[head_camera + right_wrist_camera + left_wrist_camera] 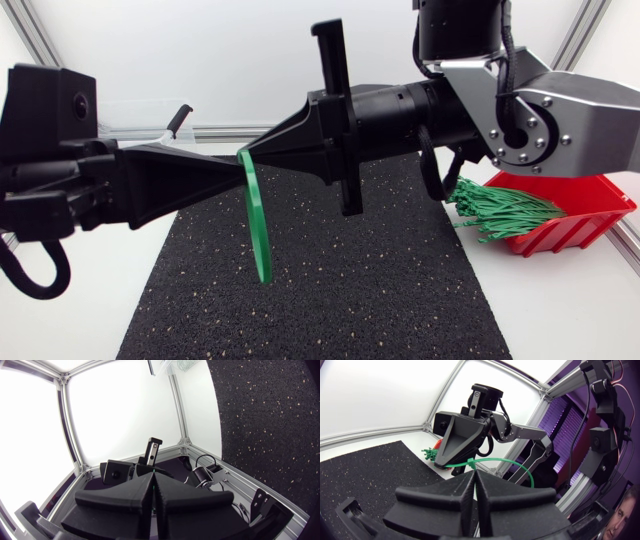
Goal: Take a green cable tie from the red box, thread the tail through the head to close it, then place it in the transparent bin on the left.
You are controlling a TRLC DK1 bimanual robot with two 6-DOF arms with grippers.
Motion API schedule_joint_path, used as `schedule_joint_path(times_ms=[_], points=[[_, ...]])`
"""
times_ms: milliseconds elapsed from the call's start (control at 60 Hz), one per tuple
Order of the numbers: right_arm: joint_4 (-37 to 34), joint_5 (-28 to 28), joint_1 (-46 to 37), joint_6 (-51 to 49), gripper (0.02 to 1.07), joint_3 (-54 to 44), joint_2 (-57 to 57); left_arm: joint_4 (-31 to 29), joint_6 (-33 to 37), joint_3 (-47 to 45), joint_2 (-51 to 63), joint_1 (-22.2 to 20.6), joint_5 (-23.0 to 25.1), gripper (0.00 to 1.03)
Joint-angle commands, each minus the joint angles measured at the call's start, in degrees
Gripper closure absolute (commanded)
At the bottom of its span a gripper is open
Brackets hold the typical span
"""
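Note:
A green cable tie [260, 225] hangs as a curved loop over the middle of the black mat [350, 300]. Its upper end sits where both gripper tips meet. My left gripper [240, 168] comes in from the left and is shut on the tie. My right gripper [250, 150] comes in from the right, tip to tip with it, also shut on the tie. In the left wrist view the tie [500, 462] runs from my left gripper [475, 474] past the right gripper [444, 464] and arcs away. A green sliver [152, 491] shows between the shut right gripper [153, 476].
The red box [590, 205] stands at the right of the mat, with a bundle of green ties [500, 212] spilling over its near edge. The transparent bin [140, 115] is at the back left, half hidden behind my left arm.

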Motion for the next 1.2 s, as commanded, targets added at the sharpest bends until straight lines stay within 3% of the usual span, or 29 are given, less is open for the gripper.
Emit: schedule_joint_path(times_ms=[0, 550, 667, 683, 850, 950, 1050, 1183], points=[[-0.8, 2.6, -0.1, 1.7, 1.01, 0.3, 2.1, 1.8, -2.9, 2.9, -1.4, -0.3, 2.3, 1.0], [-0.8, 3.2, 0.2, -0.7, 1.0, 0.2, 1.1, 1.5, -5.0, 3.4, -0.9, -0.3, 1.4, 1.0], [-1.8, 1.8, -0.5, -3.1, 0.5, 0.0, 2.0, 0.3, -4.8, 4.0, -0.7, 3.9, 0.9, 1.0], [-1.9, 1.8, -1.0, -3.7, 0.46, -0.1, 2.1, 0.0, -4.8, 4.1, -0.7, 4.3, 0.9, 1.0], [-7.0, 5.0, -4.8, -15.1, 0.32, 0.4, 3.9, -8.3, 1.7, 6.1, 0.3, 10.8, 0.7, 1.0], [-14.1, 10.8, -5.6, -27.2, 0.14, 2.1, 5.1, -16.7, 7.6, 9.6, 3.3, 14.7, 0.4, 1.0], [-19.7, 18.1, -5.8, -38.4, 0.08, 3.6, 6.9, -23.5, 13.3, 12.3, 5.3, 16.7, -5.1, 1.0], [-23.7, 27.9, -6.2, -50.1, 0.07, 5.0, 8.6, -28.1, 17.0, 15.2, 7.3, 17.2, -17.3, 1.0]])
